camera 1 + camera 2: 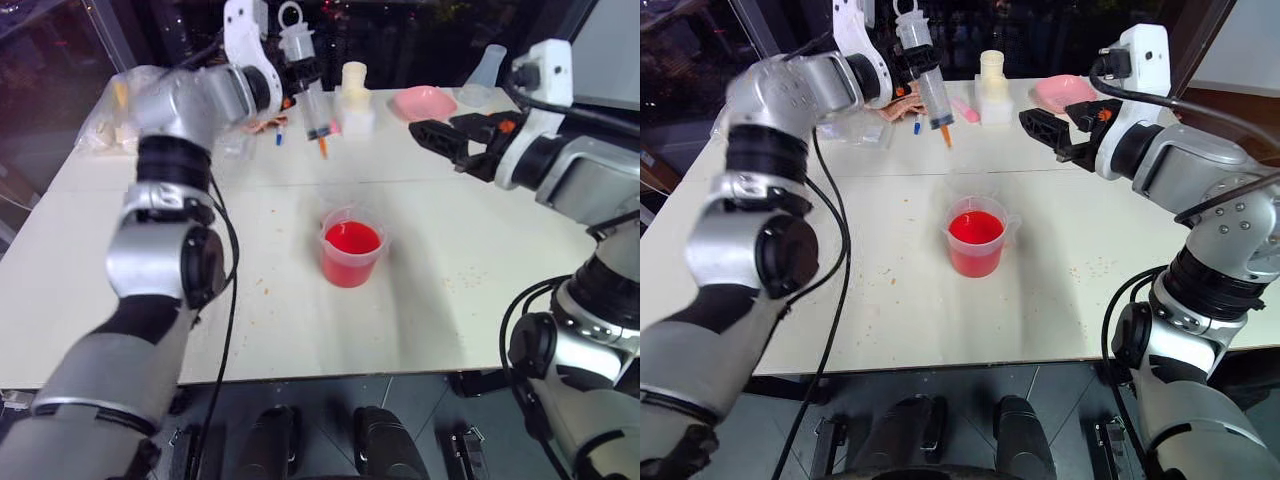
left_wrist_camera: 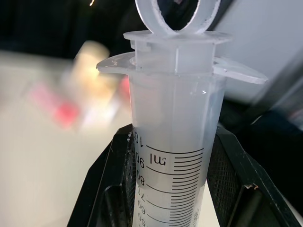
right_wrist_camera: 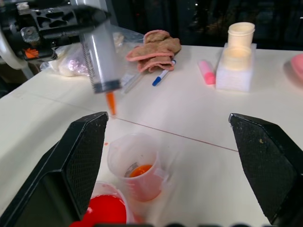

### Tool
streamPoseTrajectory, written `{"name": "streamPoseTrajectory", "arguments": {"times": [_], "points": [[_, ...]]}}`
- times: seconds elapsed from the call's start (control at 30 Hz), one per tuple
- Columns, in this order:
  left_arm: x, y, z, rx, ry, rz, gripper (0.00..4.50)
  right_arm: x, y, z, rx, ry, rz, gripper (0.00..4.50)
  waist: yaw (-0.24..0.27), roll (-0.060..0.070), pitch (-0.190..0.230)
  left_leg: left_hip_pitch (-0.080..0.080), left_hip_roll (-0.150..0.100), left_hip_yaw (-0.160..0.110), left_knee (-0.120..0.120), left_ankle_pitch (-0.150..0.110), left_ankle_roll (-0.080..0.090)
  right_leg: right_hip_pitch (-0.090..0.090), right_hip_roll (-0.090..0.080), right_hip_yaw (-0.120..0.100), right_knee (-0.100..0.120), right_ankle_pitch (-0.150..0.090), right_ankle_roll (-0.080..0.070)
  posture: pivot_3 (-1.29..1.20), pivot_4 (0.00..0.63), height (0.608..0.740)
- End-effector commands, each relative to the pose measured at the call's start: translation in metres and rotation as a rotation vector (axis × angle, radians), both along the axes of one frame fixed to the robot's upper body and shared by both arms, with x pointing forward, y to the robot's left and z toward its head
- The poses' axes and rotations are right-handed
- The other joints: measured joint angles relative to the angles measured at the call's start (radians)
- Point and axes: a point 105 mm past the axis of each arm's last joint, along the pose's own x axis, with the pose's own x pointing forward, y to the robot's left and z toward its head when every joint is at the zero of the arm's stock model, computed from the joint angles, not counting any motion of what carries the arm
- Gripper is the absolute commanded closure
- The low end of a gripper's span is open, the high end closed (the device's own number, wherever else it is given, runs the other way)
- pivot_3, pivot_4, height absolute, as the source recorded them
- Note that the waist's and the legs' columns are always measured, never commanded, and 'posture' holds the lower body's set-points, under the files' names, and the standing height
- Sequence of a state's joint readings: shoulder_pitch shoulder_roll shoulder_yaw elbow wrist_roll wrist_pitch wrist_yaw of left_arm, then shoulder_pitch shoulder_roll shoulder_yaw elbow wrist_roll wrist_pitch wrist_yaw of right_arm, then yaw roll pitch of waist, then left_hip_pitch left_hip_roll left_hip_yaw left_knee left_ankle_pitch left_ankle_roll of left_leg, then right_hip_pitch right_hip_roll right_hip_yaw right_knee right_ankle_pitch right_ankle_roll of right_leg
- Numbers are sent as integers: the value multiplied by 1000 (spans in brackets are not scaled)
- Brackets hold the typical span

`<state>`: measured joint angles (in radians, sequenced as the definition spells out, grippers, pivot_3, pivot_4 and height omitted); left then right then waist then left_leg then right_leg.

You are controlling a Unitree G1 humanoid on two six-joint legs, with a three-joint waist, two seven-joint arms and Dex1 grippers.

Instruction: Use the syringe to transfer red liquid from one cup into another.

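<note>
My left claw (image 2: 170, 189) is clamped on the syringe (image 1: 314, 105), one finger on each side of the barrel just under the flange. That leaves the plunger ring free above and the orange tip pointing down. I hold it in the air beyond the red cup (image 1: 352, 250) and a little to its left, well clear of the rim, so nothing gets knocked. The plunger looks pushed all the way in and the barrel looks empty, so my guess is that letting go of the syringe comes next.

My right claw (image 3: 173, 161) is spread wide and grips nothing. It hangs in the air to the right of the red cup, facing across towards the syringe, in a good spot to work the plunger or steady a cup.

The red liquid (image 1: 352, 240) fills most of the red cup, which stands upright on the table (image 1: 480, 300). A second cup (image 3: 137, 163) stands just beside it on the far side and holds only a thin orange-red layer at the bottom. I cannot tell whether the two touch.

The count is one syringe and two cups. Farther beyond the red cup lie two pens (image 3: 161, 78), one cloth (image 3: 154, 45), one pink dish (image 1: 422, 101) and one flask (image 1: 485, 72).
</note>
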<state>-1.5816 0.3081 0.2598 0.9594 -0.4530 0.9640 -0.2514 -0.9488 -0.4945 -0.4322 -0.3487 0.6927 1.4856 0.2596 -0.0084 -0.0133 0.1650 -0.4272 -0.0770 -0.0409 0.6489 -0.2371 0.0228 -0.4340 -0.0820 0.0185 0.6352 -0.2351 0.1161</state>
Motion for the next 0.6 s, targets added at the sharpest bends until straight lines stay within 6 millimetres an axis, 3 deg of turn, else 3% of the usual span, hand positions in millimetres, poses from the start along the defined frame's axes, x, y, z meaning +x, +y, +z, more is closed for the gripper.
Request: {"name": "streamPoseTrajectory", "arguments": {"times": [0.03,0.2,0.27,0.37,0.6], "points": [[-6,4,-9,185,92,25,2970,-4,-2,9,5,-51,-9,279,-3,0,0,0,0,0,0,0,0,0,0,0,0,0,0,0,150,740],[-2,37,-57,387,289,209,2970,-1,-2,8,-16,-52,-10,279,-7,0,0,0,0,1,-1,0,-1,-2,0,2,1,0,0,0,150,740],[-10,41,-74,477,391,206,2970,0,-2,7,-20,-51,-10,279,-5,0,0,0,0,4,-1,0,-1,-6,-1,4,6,0,0,0,150,740],[-17,47,-86,500,476,238,2970,1,-2,7,-26,-49,-11,279,-4,-1,0,-1,0,6,-1,0,-1,-9,-2,4,11,0,0,0,150,740],[-35,48,-133,570,683,229,2970,1,-2,6,-48,-49,-13,279,-4,-1,0,0,0,7,-1,0,-1,-9,-5,5,11,0,0,0,150,740]]}}
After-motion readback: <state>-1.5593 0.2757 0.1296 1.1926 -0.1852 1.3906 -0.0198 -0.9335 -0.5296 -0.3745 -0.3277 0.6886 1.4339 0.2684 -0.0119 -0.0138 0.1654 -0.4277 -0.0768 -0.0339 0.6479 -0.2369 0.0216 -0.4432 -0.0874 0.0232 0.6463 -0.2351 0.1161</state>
